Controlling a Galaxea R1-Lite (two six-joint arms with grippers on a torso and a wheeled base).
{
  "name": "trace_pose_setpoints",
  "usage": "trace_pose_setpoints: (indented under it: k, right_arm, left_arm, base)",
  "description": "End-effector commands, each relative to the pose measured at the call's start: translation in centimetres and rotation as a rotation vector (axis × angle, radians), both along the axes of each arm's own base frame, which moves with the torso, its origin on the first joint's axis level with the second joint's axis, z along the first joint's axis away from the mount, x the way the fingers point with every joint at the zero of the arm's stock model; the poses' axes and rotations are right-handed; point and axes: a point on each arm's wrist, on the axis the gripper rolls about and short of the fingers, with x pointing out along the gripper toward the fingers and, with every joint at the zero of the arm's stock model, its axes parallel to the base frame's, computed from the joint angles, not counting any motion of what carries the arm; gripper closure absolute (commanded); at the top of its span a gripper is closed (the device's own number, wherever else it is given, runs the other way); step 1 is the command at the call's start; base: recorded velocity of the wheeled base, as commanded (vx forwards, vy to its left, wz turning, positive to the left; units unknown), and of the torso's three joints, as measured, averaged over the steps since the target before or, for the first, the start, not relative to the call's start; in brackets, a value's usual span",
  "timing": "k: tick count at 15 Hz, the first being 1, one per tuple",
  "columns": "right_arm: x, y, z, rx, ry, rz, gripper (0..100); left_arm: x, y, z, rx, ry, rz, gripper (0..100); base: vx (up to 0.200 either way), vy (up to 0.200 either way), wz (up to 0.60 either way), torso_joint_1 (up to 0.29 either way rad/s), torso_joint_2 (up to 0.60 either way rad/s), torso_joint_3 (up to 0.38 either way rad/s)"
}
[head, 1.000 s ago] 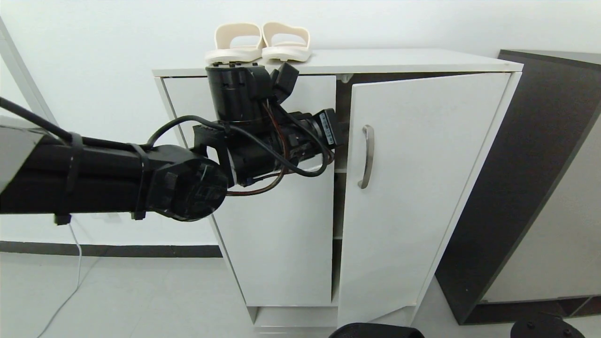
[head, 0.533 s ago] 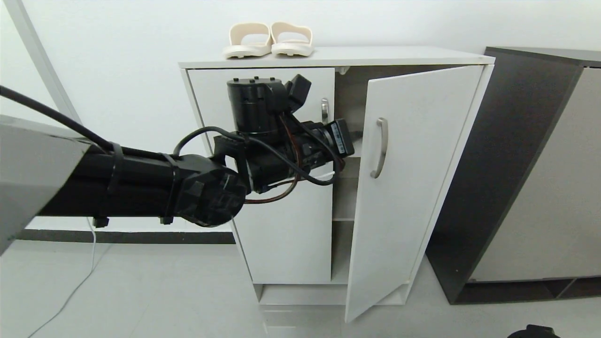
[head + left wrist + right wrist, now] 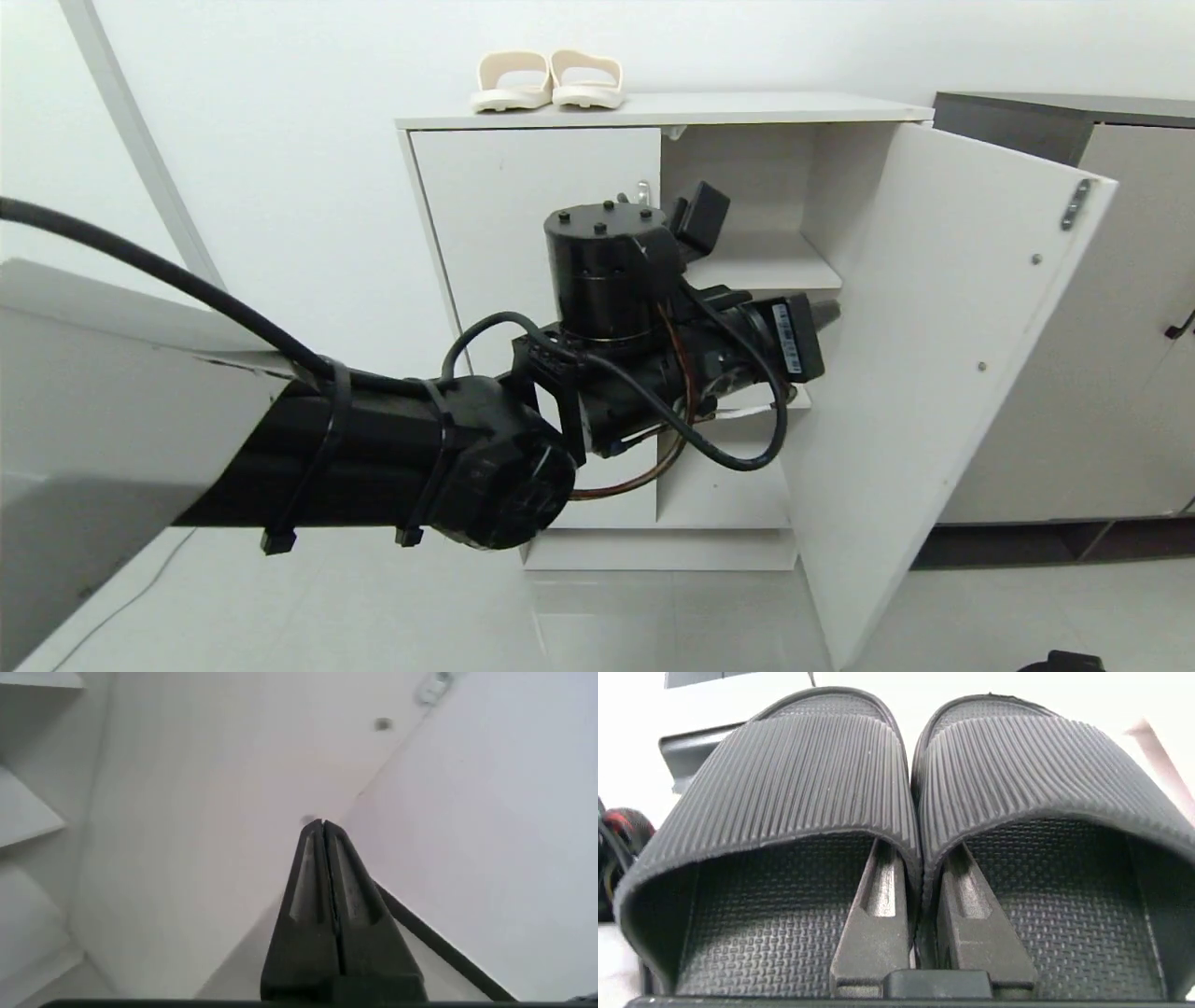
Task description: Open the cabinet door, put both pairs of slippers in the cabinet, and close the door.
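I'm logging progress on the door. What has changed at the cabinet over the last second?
The right-hand cabinet door swung from slightly ajar to wide open. The left arm moved from in front of the left-hand door across into the opening, and the left gripper, shut, is now at the open door's inner face. The head camera also shifted. The cream slippers stayed on the cabinet top, and the left-hand door stayed closed.

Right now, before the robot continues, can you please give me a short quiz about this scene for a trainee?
1. True or false: the right-hand door of the cabinet stands open.
2. Where do the cream slippers lie? A) inside the cabinet B) on top of the cabinet C) on the floor
3. What colour are the held slippers in the right gripper?
Key: 1 true; 2 B; 3 dark grey.
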Motion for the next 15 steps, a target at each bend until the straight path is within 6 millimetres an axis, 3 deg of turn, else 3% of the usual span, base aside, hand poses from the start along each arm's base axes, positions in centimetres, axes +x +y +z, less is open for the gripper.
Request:
trace_pose_setpoints:
  k: [1, 3, 4, 5, 6, 9, 12, 13, 15]
  right_arm:
    - [1.2, -0.3, 0.2, 0.028, -0.018, -0.063, 100]
    - [4.0, -0.4, 0.8, 0.089, -0.058, -0.193, 100]
    - [5.5, -0.1, 1.1, 0.120, -0.060, -0.295, 100]
    - [6.0, 0.3, 1.2, 0.124, -0.070, -0.345, 100]
    - [7.9, 1.7, 1.1, 0.134, -0.106, -0.526, 100]
    - [11.4, 4.7, 1.7, 0.216, -0.146, -0.737, 100]
    - [13.9, 5.8, 2.3, 0.240, -0.176, -0.900, 100]
    - [14.6, 5.7, 2.6, 0.245, -0.173, -0.941, 100]
    - [14.8, 5.7, 2.5, 0.232, -0.162, -0.961, 100]
  left_arm:
    - [0.3, 1.9, 0.8, -0.006, 0.002, 0.078, 100]
    - [-0.2, 6.1, 2.8, -0.028, -0.018, 0.181, 100]
    - [-1.7, 9.4, 3.7, -0.028, -0.024, 0.230, 100]
    - [-2.4, 10.7, 3.9, -0.020, -0.025, 0.251, 100]
    - [-5.7, 15.3, 5.0, 0.010, -0.037, 0.326, 100]
    - [-14.8, 22.9, 6.1, 0.113, -0.065, 0.538, 100]
    - [-23.8, 28.6, 2.9, 0.230, -0.095, 0.727, 100]
    - [-26.2, 29.9, 1.7, 0.242, -0.087, 0.834, 100]
    - [-28.9, 30.9, -0.2, 0.239, -0.079, 1.021, 100]
  base:
    - [0.000, 0.000, 0.00, 0.000, 0.00, 0.000]
    - [0.000, 0.000, 0.00, 0.000, 0.00, 0.000]
    - [0.000, 0.000, 0.00, 0.000, 0.00, 0.000]
    - [0.000, 0.000, 0.00, 0.000, 0.00, 0.000]
    - [0.000, 0.000, 0.00, 0.000, 0.00, 0.000]
    - [0.000, 0.000, 0.00, 0.000, 0.00, 0.000]
    - [0.000, 0.000, 0.00, 0.000, 0.00, 0.000]
    - [0.000, 0.000, 0.00, 0.000, 0.00, 0.000]
    - [0.000, 0.000, 0.00, 0.000, 0.00, 0.000]
